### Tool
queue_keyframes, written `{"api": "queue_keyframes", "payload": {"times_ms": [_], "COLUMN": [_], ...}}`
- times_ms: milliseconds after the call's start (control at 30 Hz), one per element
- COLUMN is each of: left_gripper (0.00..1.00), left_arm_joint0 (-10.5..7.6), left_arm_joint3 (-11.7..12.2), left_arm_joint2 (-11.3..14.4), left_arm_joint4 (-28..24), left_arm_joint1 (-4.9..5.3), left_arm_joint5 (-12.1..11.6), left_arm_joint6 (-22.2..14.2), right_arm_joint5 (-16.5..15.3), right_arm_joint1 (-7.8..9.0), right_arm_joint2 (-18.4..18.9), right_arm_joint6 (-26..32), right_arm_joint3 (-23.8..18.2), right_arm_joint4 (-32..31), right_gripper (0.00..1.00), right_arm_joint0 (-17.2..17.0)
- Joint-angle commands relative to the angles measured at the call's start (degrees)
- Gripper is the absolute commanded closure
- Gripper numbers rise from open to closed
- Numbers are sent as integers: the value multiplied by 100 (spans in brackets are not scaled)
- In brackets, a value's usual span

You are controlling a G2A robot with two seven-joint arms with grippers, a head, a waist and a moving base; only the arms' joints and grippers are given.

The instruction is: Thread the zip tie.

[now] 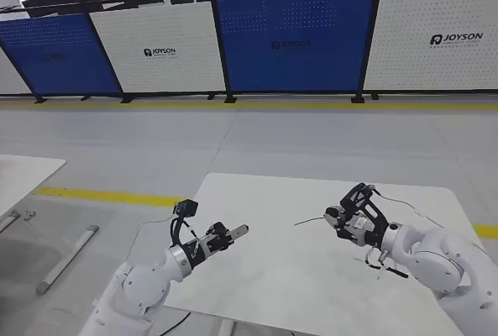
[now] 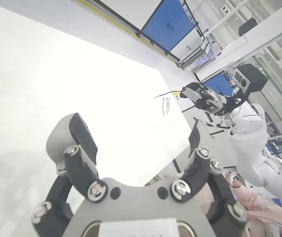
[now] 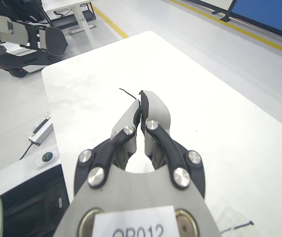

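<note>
My right end effector (image 3: pixel 141 101) is clamped on the zip tie (image 3: pixel 128 93), up over the worktop (image 3: pixel 217 114). The left end effector (image 2: pixel 138 129) is spread wide, empty. The tail looks thin and bendy, I think, so it could flex away or twist when I grab it.

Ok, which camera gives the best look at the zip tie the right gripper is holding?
The left wrist view: the zip tie sticks out side-on from the right gripper, its free length dark against the white table. The right wrist view shows a short end past the shut fingers; the top view, a faint line.
</note>
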Motion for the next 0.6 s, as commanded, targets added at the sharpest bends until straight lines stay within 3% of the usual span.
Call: {"api": "queue_keyframes", "payload": {"times_ms": [0,133,300,333,567], "left_gripper": [0,0,0,0,0], "left_arm_joint0": [0,0,0,0,0], "left_arm_joint3": [0,0,0,0,0], "left_arm_joint2": [0,0,0,0,0], "left_arm_joint4": [0,0,0,0,0], "left_arm_joint1": [0,0,0,0,0], "left_arm_joint5": [0,0,0,0,0], "left_arm_joint6": [0,0,0,0,0], "right_arm_joint5": [0,0,0,0,0], "right_arm_joint1": [7,44,9,-8,-8], "right_arm_joint2": [-10,-276,-910,-1053,-1053], "right_arm_joint6": [-291,-871,-1419,-1535,-1535], "right_arm_joint3": [-103,-141,178,228,228], "right_arm_joint4": [-343,-1184,-2276,-2213,-2213], "right_gripper": [100,100,100,100,100], "right_arm_joint0": [-16,1,430,507,507]}}
